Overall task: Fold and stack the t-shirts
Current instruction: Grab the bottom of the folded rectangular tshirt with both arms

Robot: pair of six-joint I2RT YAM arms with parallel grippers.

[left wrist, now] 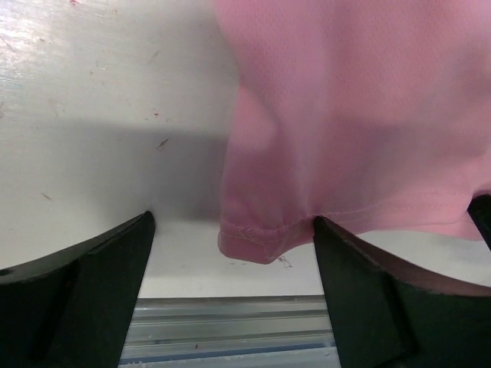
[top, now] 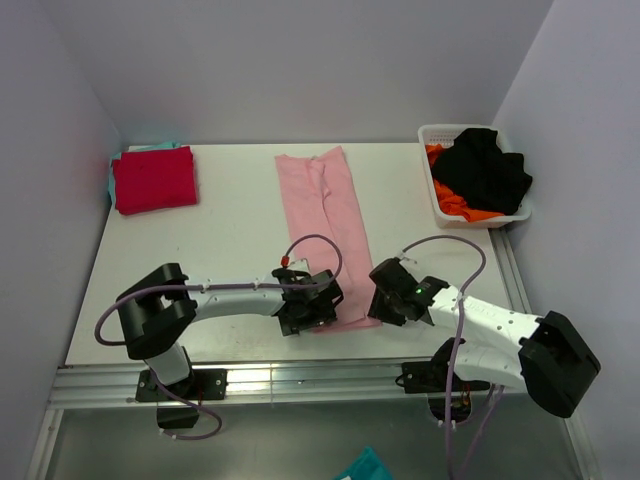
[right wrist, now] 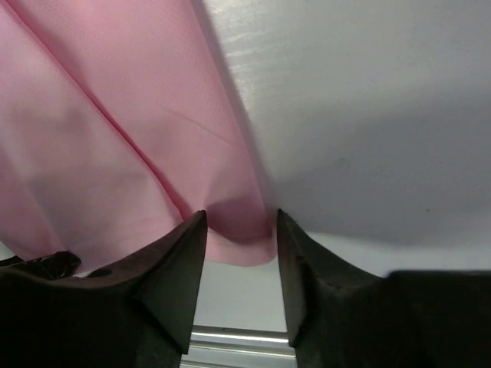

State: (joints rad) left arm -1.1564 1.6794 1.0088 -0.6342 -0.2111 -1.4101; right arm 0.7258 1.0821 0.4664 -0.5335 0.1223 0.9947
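- Pink t-shirt [top: 322,215]: lies as a long narrow strip down the centre of the table [top: 220,260], collar end toward the top of the frame and hem at the near edge, where both grippers work.
- Left gripper [left wrist: 232,221]: jaws wide apart and holding nothing; the hem's lower-left corner sits on the table between the two fingers.
- Right gripper [right wrist: 240,215]: jaws about half open, straddling the hem's lower-right corner. The cloth fills most of the gap, but no firm pinch is visible.
- Step in hand (judged): seize both hem corners so the strip can be folded up toward the collar.
- Doing it well: close each gripper only when the fingertips press the table and all layers of the corner lie inside, since a shallow bite would probably take the top layer alone.
- Both corners should rise together and level, so that the strip keeps its straight edges.
- The left corner curls slightly upward in the wrist view, which may help the lower finger slide beneath it.
- Red t-shirt [top: 153,178]: folded at upper left, on a teal t-shirt [top: 150,147] of which only a sliver shows (the stack's likely destination).
- White basket [top: 432,135], upper right: holds black and orange garments.
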